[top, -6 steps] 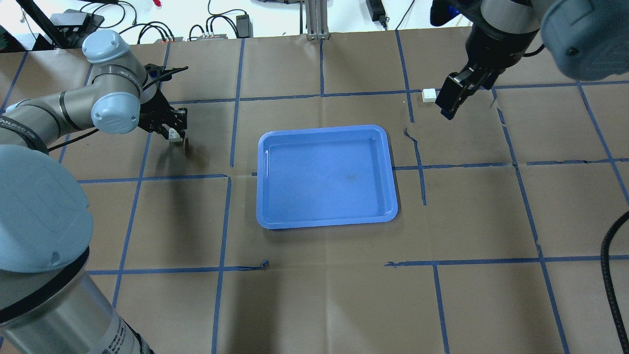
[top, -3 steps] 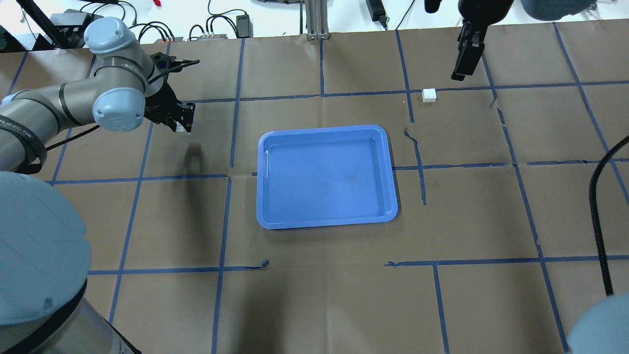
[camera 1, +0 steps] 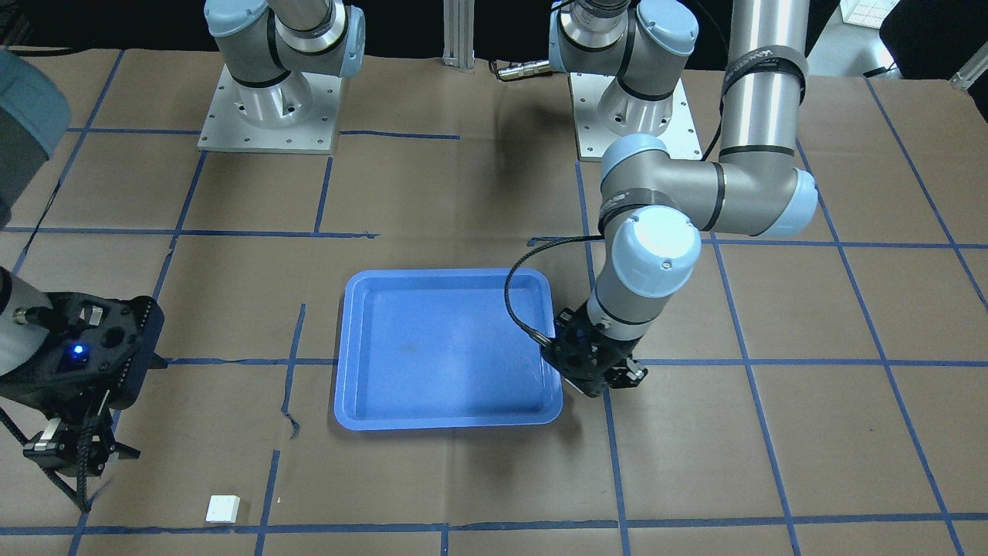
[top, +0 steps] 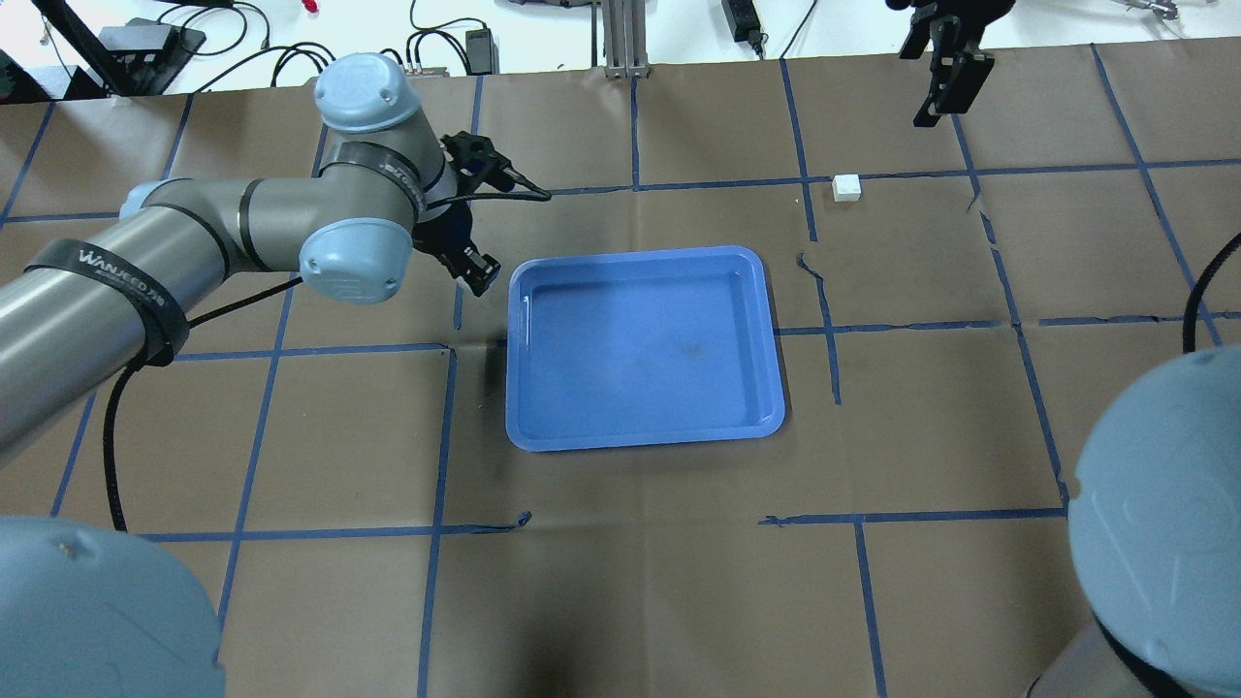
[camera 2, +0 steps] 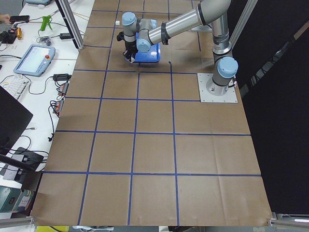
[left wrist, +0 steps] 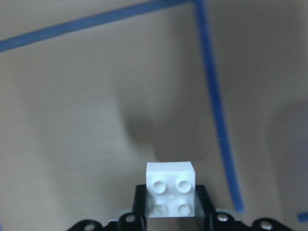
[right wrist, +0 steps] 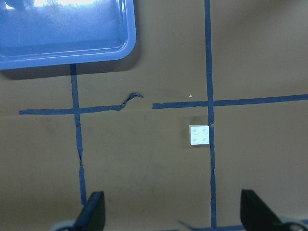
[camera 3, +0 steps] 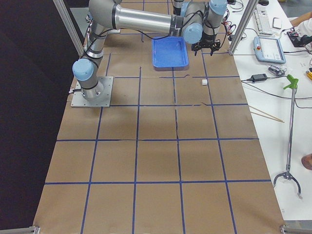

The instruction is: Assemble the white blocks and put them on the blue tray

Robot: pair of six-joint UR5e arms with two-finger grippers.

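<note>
My left gripper (top: 474,270) is shut on one white block (left wrist: 171,188), studs facing the wrist camera, and holds it above the table beside the left far corner of the blue tray (top: 640,388). In the front-facing view the left gripper (camera 1: 599,378) hangs at the tray's right edge (camera 1: 448,401). The second white block (top: 846,187) lies on the paper right of and beyond the tray, on a blue tape line; it shows in the right wrist view (right wrist: 199,134). My right gripper (top: 945,85) is open and empty, raised beyond this block.
Brown paper with a grid of blue tape covers the table (top: 620,582). The tape is torn near the tray's right side (top: 819,281). Cables and boxes lie past the far edge (top: 427,53). A metal post (top: 620,39) stands at the far middle.
My left gripper lifted its white block off the table and carried it right, up to the tray's corner. My right gripper came down a little and moved away from the other block, toward the far edge.
</note>
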